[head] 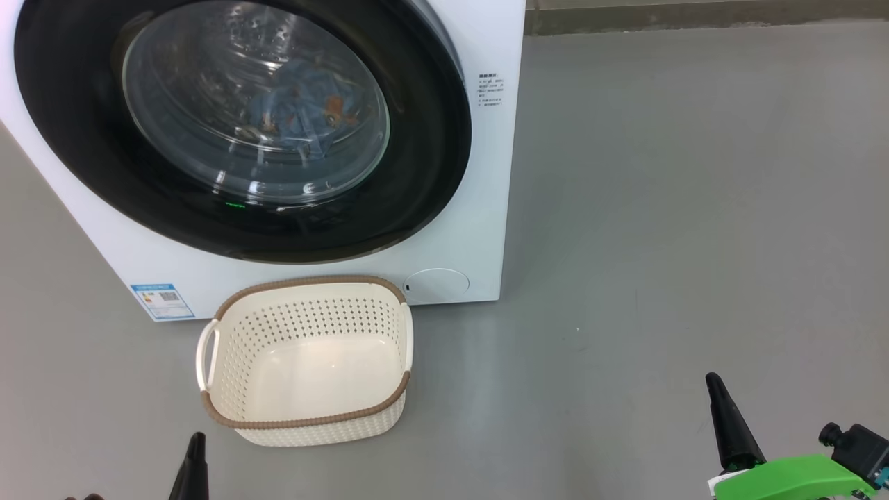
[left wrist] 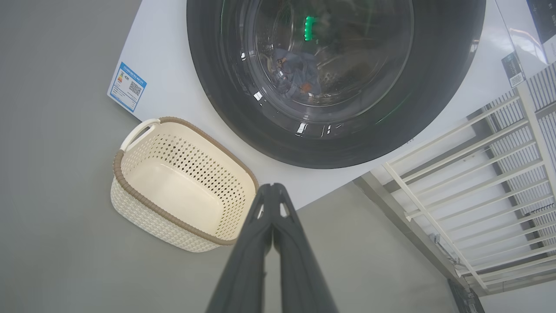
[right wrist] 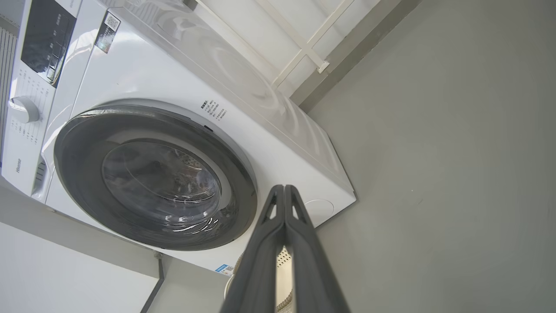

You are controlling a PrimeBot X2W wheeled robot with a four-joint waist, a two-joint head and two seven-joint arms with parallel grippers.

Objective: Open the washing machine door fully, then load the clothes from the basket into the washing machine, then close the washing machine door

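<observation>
Head view: the left gripper (head: 196, 464) and right gripper (head: 722, 417) sit low with fingers pressed together, holding nothing, the basket (head: 305, 421) stands on the floor (head: 660, 208) just before the washer (head: 486, 208), whose door (head: 430, 139) lies shut with the clothes (head: 305, 104) behind its glass.

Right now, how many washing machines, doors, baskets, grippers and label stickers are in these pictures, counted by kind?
washing machine: 1
washing machine door: 1
basket: 1
grippers: 2, the left gripper and the right gripper
blue label sticker: 1
Total: 6
</observation>
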